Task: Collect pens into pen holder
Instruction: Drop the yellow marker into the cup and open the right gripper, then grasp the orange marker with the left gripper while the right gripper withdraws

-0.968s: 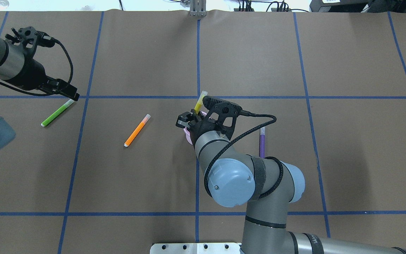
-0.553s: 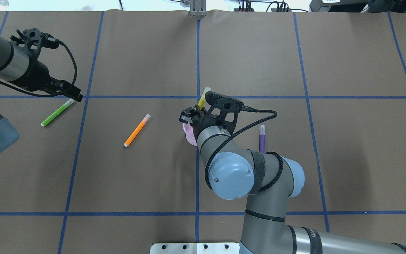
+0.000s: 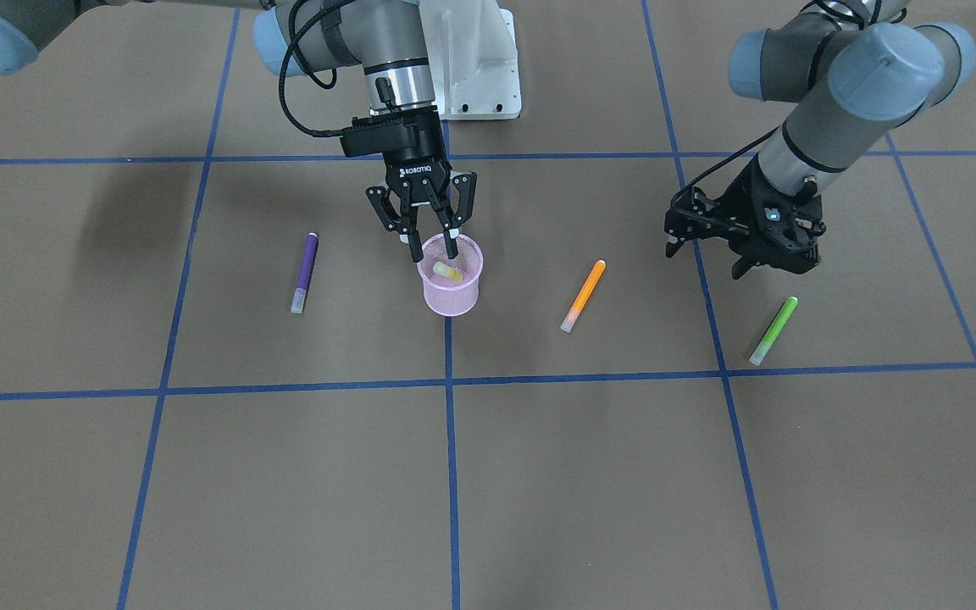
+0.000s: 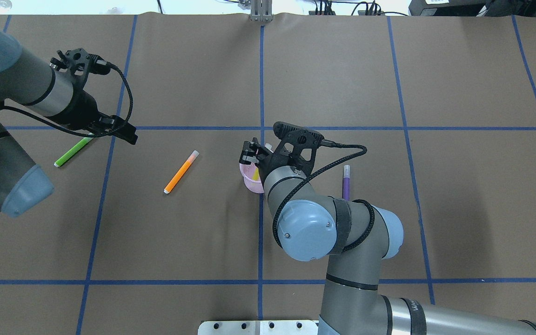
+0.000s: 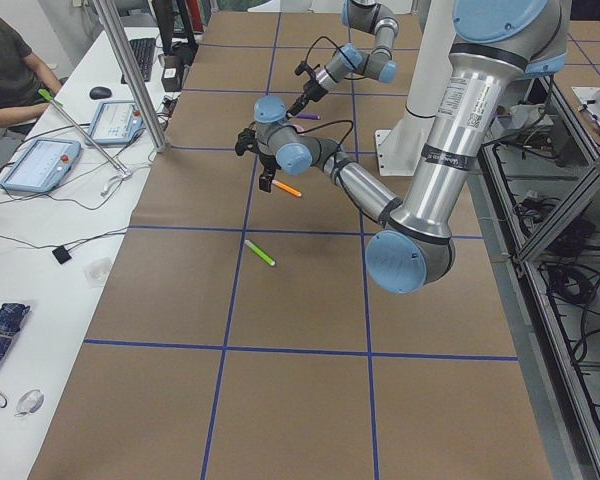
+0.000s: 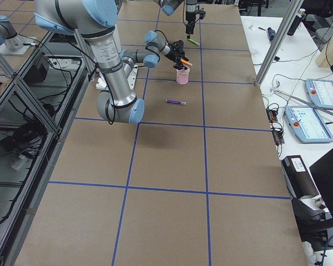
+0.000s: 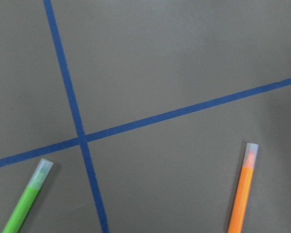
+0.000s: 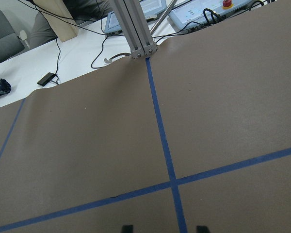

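We find the pink wire-mesh pen holder (image 3: 451,298) standing upright on the brown worktop (image 3: 539,474), on one of the blue tape lines (image 3: 451,440) that grid it. A yellow pen (image 3: 447,272) lies tilted inside the holder, wholly below its rim and gripped by nothing. The right pincer (image 3: 430,246) hangs directly above the holder, pointing down. Its fingers are about half open, their tips are above the level of the rim on the robot's side, and it has hold of nothing. The right wrist view confirms the two tips apart with only bare worktop between them. The purple pen (image 3: 304,273) lies flat on the robot's right of the holder, near it but apart. The orange pen (image 3: 583,296) lies flat on the robot's left of the holder, at a similar remove. The green pen (image 3: 773,330) lies farther from the holder on that same side, beyond the orange one. The left pincer (image 4: 127,135) is raised above the worktop on that side of the holder, between the green and orange pens and nearer the green. It carries nothing, and its jaws are wide open. The left wrist view shows the cap ends of the green and orange pens, both lying free on the worktop.
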`<state>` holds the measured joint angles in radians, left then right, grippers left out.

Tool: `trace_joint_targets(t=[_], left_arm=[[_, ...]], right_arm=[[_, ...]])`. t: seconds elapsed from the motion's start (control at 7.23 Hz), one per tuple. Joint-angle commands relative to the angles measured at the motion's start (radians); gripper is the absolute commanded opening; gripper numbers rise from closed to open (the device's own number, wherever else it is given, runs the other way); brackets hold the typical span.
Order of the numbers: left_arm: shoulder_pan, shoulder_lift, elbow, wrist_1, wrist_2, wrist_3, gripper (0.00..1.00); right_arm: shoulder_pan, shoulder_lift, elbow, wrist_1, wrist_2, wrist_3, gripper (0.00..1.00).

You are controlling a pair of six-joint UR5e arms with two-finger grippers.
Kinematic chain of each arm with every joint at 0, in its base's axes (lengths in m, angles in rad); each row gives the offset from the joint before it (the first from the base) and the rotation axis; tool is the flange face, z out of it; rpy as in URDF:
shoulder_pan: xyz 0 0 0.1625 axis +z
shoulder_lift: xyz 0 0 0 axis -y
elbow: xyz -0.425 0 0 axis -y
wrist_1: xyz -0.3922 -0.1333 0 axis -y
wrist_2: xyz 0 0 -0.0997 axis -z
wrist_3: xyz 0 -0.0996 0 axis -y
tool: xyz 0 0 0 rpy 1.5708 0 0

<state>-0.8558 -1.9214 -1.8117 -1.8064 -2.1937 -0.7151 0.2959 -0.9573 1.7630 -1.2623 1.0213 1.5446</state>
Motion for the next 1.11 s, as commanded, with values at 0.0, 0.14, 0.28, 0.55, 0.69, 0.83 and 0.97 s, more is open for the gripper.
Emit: trace_joint_targets(t=[0.0,0.14,0.28,0.55,0.69,0.83,0.97], left_arm=[[0.047,-0.12,0.128,-0.001,-0.001,0.0,0.99],[0.066,-0.193,0.211,-0.001,-0.003,0.0,0.97],[0.089,-0.229,0.265,0.001,0.0,0.0,0.94],[0.129,-0.243,0.305,0.012,0.002,0.0,0.84],[0.13,-0.305,0.355,0.085,0.002,0.011,0.79],[0.135,-0.329,0.364,0.135,0.005,0.02,0.78],[0.152,-0.329,0.371,0.159,0.017,0.022,0.75]], right_arm=[[0.035,-0.1,0.149,0.004,0.09,-0.081,0.99],[0.09,-0.162,0.211,0.006,0.208,-0.09,0.99],[0.162,-0.21,0.245,0.006,0.329,-0.106,0.99],[0.255,-0.261,0.274,0.007,0.468,-0.153,0.99],[0.288,-0.276,0.279,0.007,0.527,-0.175,0.99],[0.32,-0.291,0.277,0.007,0.586,-0.196,0.99],[0.33,-0.3,0.277,0.007,0.595,-0.207,0.99]])
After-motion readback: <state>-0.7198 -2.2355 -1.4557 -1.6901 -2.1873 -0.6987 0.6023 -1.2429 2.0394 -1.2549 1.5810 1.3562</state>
